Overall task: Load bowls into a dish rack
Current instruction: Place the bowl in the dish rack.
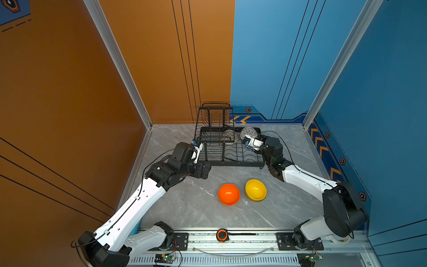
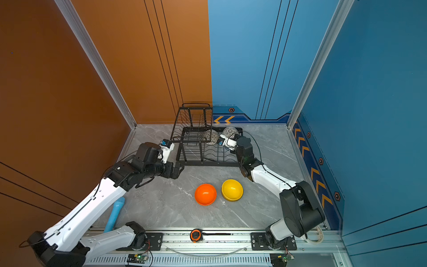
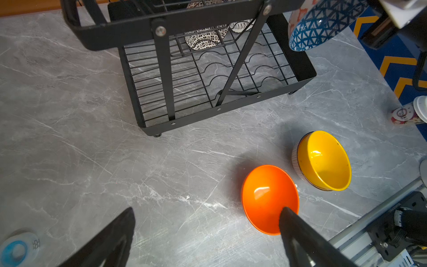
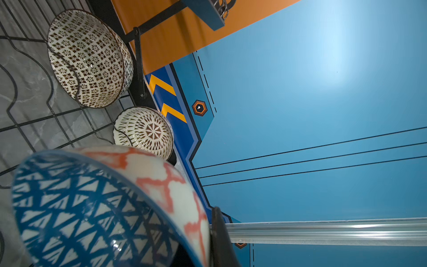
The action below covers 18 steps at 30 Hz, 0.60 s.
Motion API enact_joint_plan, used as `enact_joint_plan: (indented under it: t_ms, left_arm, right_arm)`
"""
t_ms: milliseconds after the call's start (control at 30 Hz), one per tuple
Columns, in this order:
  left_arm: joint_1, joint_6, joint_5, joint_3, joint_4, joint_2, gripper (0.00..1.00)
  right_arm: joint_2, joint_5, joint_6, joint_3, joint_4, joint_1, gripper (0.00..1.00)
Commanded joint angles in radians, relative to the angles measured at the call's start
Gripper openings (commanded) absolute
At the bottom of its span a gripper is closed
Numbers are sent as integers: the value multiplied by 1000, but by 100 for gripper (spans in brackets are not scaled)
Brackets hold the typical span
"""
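Observation:
The black wire dish rack (image 1: pixel 238 164) (image 2: pixel 208 164) (image 3: pixel 208 115) stands at the back of the table. Two white bowls with dark patterns lean in its far slots, one (image 4: pixel 87 57) larger than the other (image 4: pixel 143 131). My right gripper (image 4: pixel 208 222) (image 1: pixel 248 141) is shut on the rim of the blue-white triangle bowl (image 4: pixel 92 208) (image 3: pixel 321 25), holding it tilted above the rack's right end. The orange bowl (image 1: pixel 228 194) (image 3: pixel 269 198) and the yellow bowl (image 1: pixel 255 190) (image 3: pixel 325 159) sit upright side by side on the table in front. By the rack's left side my left gripper (image 3: pixel 208 210) (image 1: pixel 198 150) hangs open and holds nothing.
An orange tape measure (image 1: pixel 222 235) lies on the front rail. A light blue cylinder (image 2: pixel 114 213) lies beside the left arm's base. A small milk bottle (image 3: pixel 406 114) lies near the right wall. Orange and blue walls close in the back and sides.

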<state>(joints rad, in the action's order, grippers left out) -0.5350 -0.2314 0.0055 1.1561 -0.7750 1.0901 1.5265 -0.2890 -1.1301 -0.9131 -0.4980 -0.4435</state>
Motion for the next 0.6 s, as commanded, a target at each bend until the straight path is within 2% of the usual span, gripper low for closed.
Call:
enact_joint_plan:
  t_ms: [0, 333, 567]
  left_arm:
    - [12, 14, 15, 23, -21, -9, 98]
    - [22, 29, 17, 43, -36, 10, 98]
    - [37, 38, 24, 43, -45, 19, 98]
  right_arm:
    - [46, 15, -16, -60, -128, 12, 0]
    - [215, 37, -46, -148, -217, 41, 0]
    - [274, 74, -63, -177, -223, 33, 0]
